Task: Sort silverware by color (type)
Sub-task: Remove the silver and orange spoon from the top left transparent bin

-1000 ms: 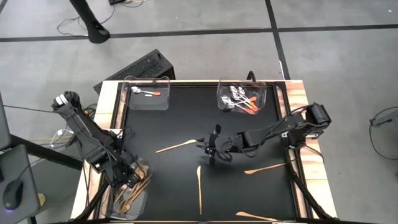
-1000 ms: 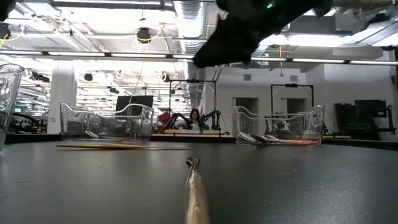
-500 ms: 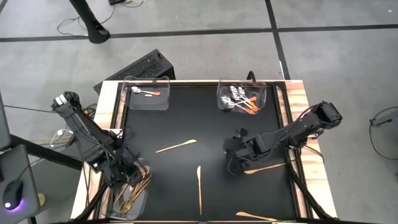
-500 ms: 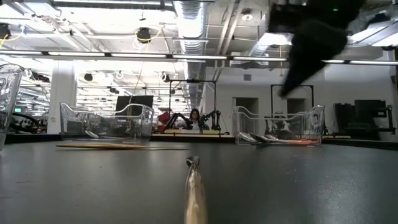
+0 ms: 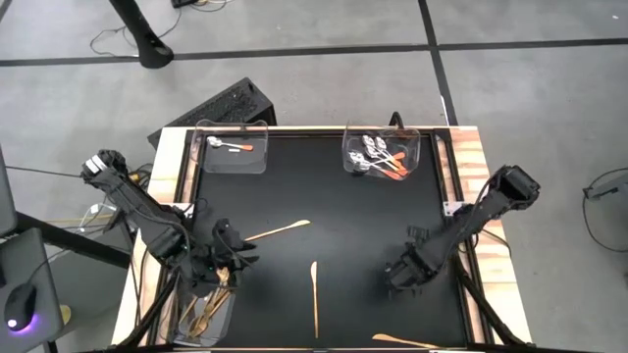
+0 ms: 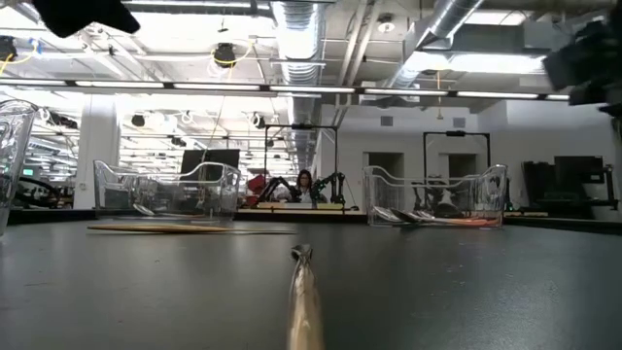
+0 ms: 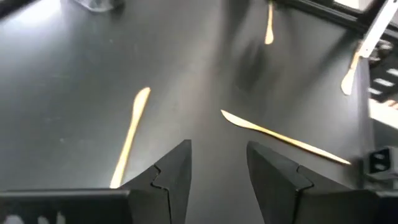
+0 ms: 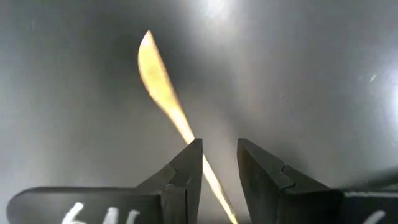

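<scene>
Right hand (image 8: 215, 163) released, low over desk (image 5: 353, 216); 1 gold knife (image 8: 163, 90) lies just ahead, running under its fingers. Left hand (image 7: 217, 165) released, 2 knives on the desk ahead.

On the table (image 5: 294, 186), two trays (image 5: 232, 147) (image 5: 382, 152) with spoons stood along the far edge, a third tray (image 5: 208, 304) with utensils sat at the near left corner, and two knives (image 5: 278, 230) (image 5: 315, 291) lay in the middle.
</scene>
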You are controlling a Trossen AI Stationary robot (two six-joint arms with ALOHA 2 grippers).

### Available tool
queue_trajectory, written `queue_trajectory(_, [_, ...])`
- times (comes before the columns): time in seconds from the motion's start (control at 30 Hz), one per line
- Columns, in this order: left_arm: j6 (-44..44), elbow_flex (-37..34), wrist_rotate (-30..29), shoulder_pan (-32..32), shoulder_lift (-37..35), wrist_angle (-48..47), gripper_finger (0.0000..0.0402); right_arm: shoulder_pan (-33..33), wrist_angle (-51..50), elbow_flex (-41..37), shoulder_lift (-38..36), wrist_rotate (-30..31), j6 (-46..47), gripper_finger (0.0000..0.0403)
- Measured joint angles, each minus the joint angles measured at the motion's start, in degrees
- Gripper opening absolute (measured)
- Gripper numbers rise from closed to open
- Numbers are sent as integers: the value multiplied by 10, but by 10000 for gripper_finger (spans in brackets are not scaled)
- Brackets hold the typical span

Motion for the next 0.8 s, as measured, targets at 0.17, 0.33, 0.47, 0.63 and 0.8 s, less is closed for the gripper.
queue_trajectory(0.17, [23,0,-6,14,3,4,139,33,-8,0,12,-28,8,123])
queue_trajectory(0.33, [27,0,-7,11,-8,3,139,47,-24,0,12,-28,29,123])
queue_trajectory(0.47, [27,0,-7,7,-8,3,139,50,-38,0,12,-26,35,123])
queue_trajectory(0.63, [27,0,-5,6,-8,2,139,43,-29,0,12,-4,24,123])
queue_trajectory(0.8, [38,0,-19,13,-11,-20,139,-5,52,0,12,97,-58,123])
